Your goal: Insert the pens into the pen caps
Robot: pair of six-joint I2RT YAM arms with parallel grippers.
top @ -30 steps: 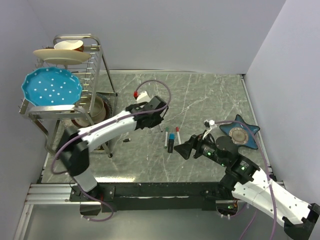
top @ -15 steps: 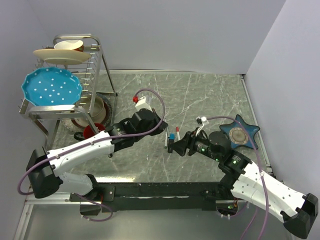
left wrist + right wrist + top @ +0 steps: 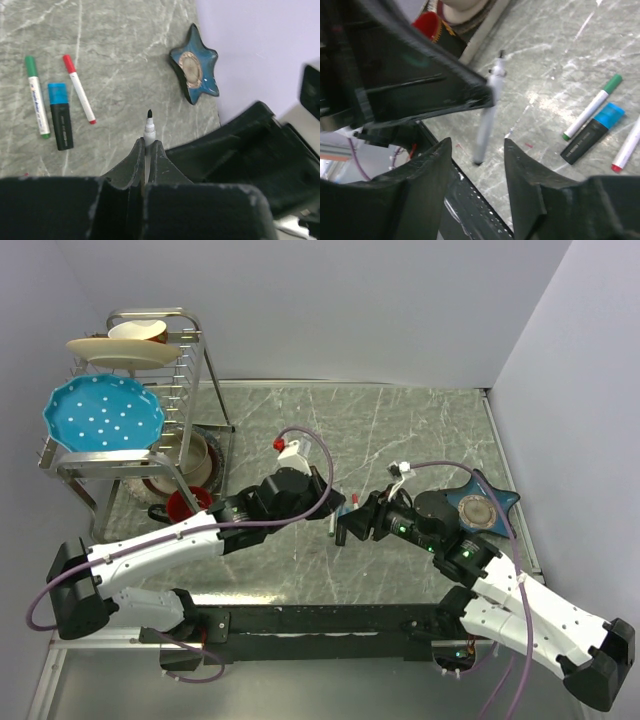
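Note:
My left gripper [image 3: 148, 146] is shut on a thin white pen [image 3: 149, 131] whose bare black tip sticks out past the fingertips. In the right wrist view this pen [image 3: 486, 122] hangs from the left gripper's fingers [image 3: 470, 97]. Its rear end shows in the gap of my right gripper [image 3: 477, 150], which is open, and neither finger touches it. On the table lie a green-capped pen [image 3: 37, 100], a thick black pen with a blue cap [image 3: 60, 117] and a red-capped pen [image 3: 80, 92]. In the top view both grippers [image 3: 332, 500] [image 3: 347, 530] meet above them. No loose pen cap shows.
A blue star-shaped dish [image 3: 482, 506] sits to the right of the pens. At the left stands a dish rack [image 3: 205, 370] with a blue plate [image 3: 103, 416] and cream plates; a red mug [image 3: 184, 503] and a bowl sit by its foot.
My left arm has swung up and towards the right gripper with the pen. My right gripper has moved left to meet it, and its jaws have narrowed.

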